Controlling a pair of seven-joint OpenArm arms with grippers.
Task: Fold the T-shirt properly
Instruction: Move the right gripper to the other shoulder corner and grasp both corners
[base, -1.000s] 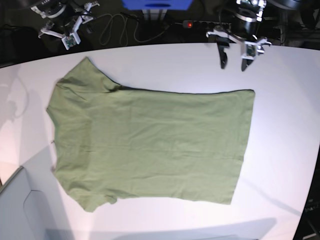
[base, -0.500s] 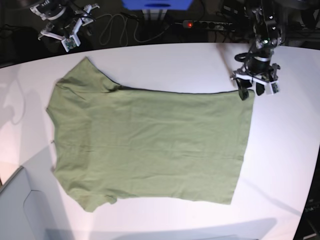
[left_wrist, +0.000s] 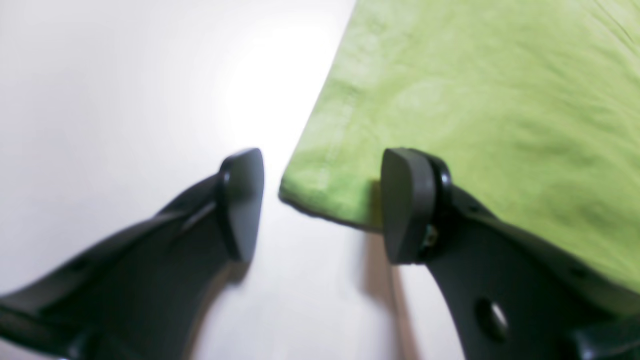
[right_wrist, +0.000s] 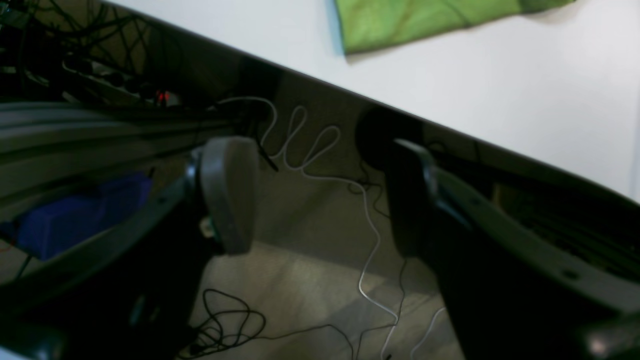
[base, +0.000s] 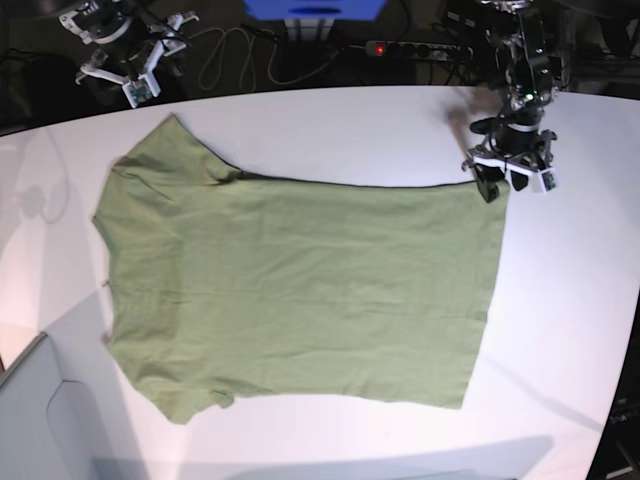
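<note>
T-shirt (base: 300, 280): I see it lying flat across the white bench (base: 570, 300).
Left pincer (left_wrist: 320, 200): part open, holding nothing, straddling the shirt's far hem corner.
Right pincer (right_wrist: 320, 195): jaws apart, empty, off the bench edge above floor cables (right_wrist: 320, 165).

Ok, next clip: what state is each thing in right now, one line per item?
T-shirt: spread flat on the table, unfolded, not gripped.
Left hand: open, low at the shirt's hem corner, one finger over the cloth and one over bare table.
Right hand: open, empty, off the table's edge over the floor.
Table: white, carrying the shirt.
</note>
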